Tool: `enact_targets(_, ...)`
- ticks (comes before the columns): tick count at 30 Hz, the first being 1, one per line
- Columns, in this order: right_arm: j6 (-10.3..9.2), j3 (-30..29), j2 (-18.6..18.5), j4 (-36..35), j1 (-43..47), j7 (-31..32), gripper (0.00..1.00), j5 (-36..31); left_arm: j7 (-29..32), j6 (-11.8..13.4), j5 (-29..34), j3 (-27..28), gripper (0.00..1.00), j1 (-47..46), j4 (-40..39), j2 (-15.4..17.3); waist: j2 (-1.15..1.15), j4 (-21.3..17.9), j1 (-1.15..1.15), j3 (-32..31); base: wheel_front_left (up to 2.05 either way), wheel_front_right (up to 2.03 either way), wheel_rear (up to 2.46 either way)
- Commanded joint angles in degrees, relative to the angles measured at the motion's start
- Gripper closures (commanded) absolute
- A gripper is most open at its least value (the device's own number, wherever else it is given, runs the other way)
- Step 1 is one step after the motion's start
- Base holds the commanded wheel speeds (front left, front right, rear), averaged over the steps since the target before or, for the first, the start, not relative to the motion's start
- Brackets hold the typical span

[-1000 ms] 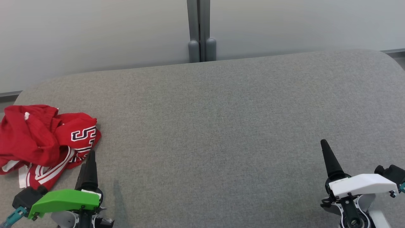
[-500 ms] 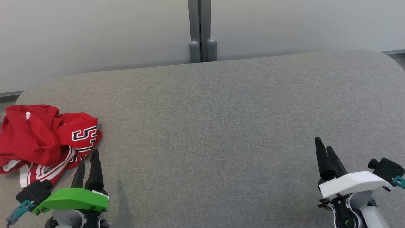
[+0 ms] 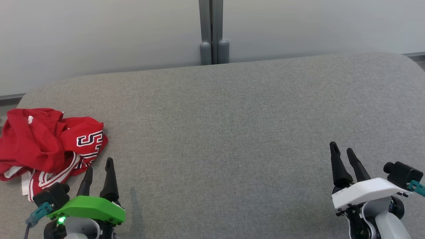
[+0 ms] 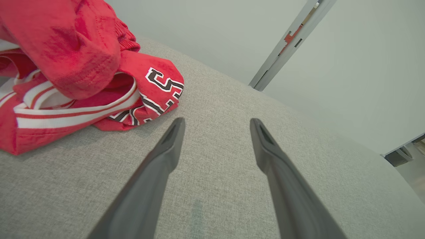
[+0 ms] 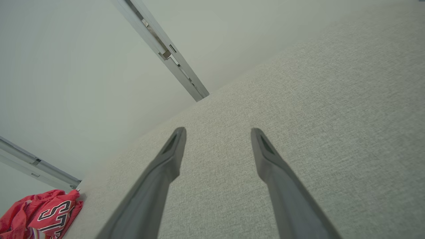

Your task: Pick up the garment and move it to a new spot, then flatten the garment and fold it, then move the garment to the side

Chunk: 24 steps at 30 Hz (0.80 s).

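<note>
Down at the near left, the left gripper has its fingers apart and empty, just beside the crumpled red jersey at the left edge of the grey fabric surface. The right gripper, near right, is likewise spread, well apart from it.

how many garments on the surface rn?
1. A crumpled red garment with white stripes lies at the left end of the grey padded surface, near its front edge. It is bunched up, so a second piece hidden inside the heap cannot be ruled out.
</note>
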Motion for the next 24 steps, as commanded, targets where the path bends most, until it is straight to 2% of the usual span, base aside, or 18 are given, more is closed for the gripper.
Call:
enact_targets(1, 0.01, 0.08, -0.26, -0.42, -1.43, -0.68, 0.0, -1.95, -0.59, 0.21, 2.08, -0.44, 0.0, -1.57, -0.16, 0.79, 0.0, 0.01, 0.0, 0.03, 0.0, 0.0, 0.0)
enact_targets(24, 0.01, 1.63, -0.4, 1.02, 0.4, -4.17, 0.0, -16.44, -4.09, 2.49, 15.52, -4.12, 0.0, 0.51, 0.64, 1.07, 0.0, -0.02, 0.0, -0.53, 0.0, 0.0, 0.0)
